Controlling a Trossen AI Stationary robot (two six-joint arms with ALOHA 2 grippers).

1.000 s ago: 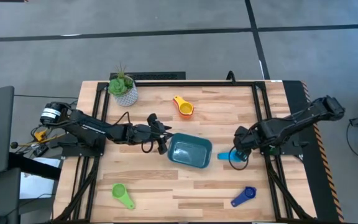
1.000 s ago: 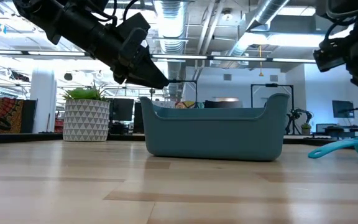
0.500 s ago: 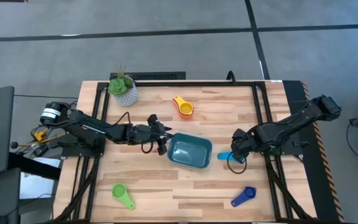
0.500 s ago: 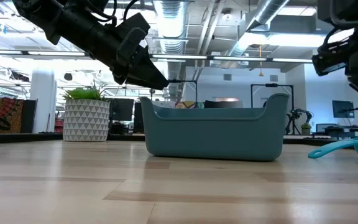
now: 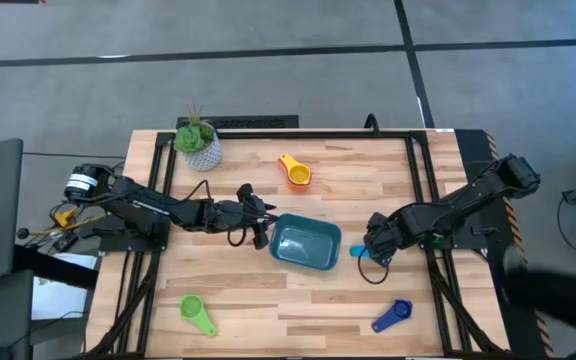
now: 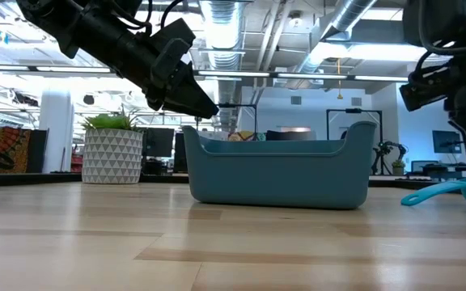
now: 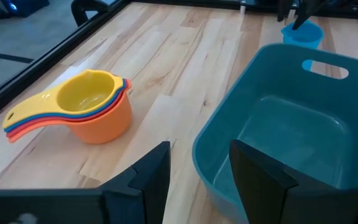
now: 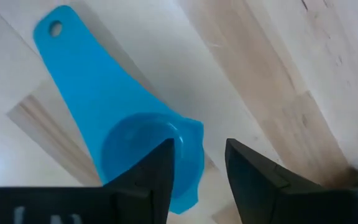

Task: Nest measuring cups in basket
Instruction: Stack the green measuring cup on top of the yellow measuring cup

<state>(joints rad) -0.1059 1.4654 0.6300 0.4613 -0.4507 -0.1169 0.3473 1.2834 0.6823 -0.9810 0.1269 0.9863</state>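
Note:
The teal basket point(image 5: 306, 246) stands mid-table with nothing in it. My left gripper point(image 5: 264, 233) is open at the basket's left end, one finger over the inside and one outside its rim point(image 7: 199, 163), just above it. A light blue measuring cup point(image 8: 104, 112) lies on the table right of the basket. My right gripper point(image 8: 201, 149) points down over it, open, with the far edge of the cup's bowl between its fingers. A nested stack with orange at the bottom and yellow on top point(image 5: 296, 171) lies at the far side. A green cup point(image 5: 196, 314) and a dark blue cup point(image 5: 392, 316) lie near the front edge. My right gripper comes at the light blue cup from above, its fingers on either side of the bowl's rim point(image 8: 190, 144). Whether a finger touches the bowl, I cannot tell. The cup lies flat on the table.
A white patterned pot with a green plant point(image 5: 199, 145) stands at the far left corner. Black frame rails point(image 5: 418, 170) run along the table's sides and back. Bare wood lies between the basket and the front edge.
My right gripper has sunk toward the table and shifted a little toward the basket, so that it now covers most of the light blue cup from above. The cup and the basket have stayed where they were.

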